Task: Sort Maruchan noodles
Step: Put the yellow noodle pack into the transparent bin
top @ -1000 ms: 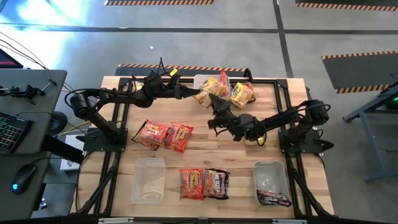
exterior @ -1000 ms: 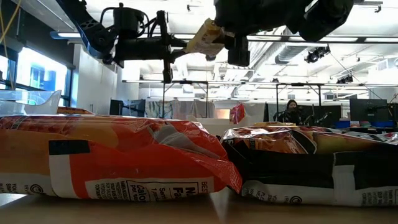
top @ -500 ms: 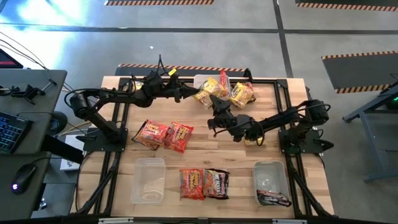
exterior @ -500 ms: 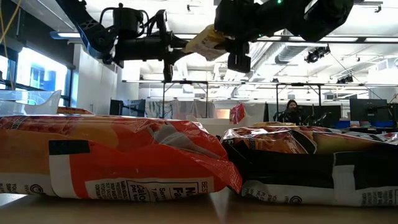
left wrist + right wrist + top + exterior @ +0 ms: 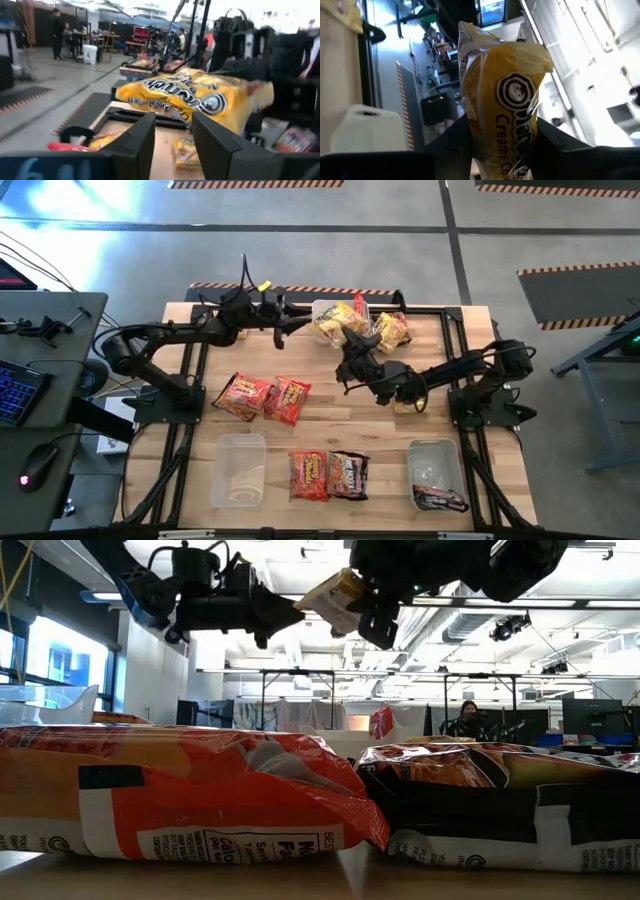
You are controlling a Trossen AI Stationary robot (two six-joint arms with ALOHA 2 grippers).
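Item: yellow crinkly plastic Maruchan noodle packet [image 5: 505,90], held aloft at the table's far side, near the clear rectangular tub [image 5: 322,311]. Right gripper [image 5: 352,352] pinches its end; left gripper [image 5: 283,320], just beside, fingers spread and clear. Advice: keep the pinch firm while carrying. Room: open wooden table [image 5: 330,425] mid-way, red packets [image 5: 262,396] well apart.

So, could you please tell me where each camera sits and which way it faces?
High view: overhead, looking straight down on the table, both arms and the noodle packets.
Low view: at tabletop height, facing across two near packets into the room; arms overhead.
Left wrist view: on the left arm, facing past its open left pincer at the yellow packet.
Right wrist view: on the right arm, facing the right pincer holding that packet.
Shared: all four views show the yellow packet.
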